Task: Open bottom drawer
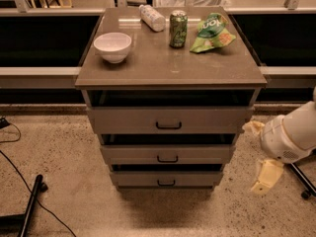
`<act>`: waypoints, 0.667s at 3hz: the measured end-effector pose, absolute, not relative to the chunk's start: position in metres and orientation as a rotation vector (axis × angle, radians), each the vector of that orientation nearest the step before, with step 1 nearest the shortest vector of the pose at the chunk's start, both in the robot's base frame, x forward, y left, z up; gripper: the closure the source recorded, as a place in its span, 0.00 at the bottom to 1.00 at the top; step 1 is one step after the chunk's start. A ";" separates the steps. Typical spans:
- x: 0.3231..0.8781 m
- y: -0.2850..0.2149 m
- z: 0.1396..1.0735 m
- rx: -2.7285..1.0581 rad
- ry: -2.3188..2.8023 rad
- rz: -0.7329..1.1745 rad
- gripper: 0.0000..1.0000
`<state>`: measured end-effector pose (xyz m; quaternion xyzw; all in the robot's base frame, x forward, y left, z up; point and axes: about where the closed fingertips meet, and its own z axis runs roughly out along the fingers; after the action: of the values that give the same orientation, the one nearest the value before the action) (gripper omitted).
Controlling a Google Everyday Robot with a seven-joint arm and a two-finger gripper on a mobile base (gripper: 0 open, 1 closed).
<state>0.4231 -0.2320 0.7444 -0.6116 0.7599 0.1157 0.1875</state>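
The bottom drawer (166, 177) is the lowest grey-tan front of the cabinet, with a small black bar handle (166, 183). It sits about flush under the middle drawer (168, 154). The top drawer (169, 120) is the tallest front. My gripper (258, 154) hangs off the white arm to the right of the cabinet, level with the middle and bottom drawers. It is open and empty, with one pale finger (254, 127) up and one (267, 177) down. It touches no drawer.
On the cabinet top (168, 65) stand a white bowl (112, 46), a green can (178, 28), a lying plastic bottle (151, 17) and a green chip bag (212, 32). A black stand leg (30, 204) and cables lie on the floor at left; a wheeled black leg (302, 179) is at right.
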 end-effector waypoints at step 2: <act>0.404 -0.240 0.631 -1.697 2.107 0.193 0.00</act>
<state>0.4042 -0.2395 0.6307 -0.6114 0.7589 0.0696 0.2129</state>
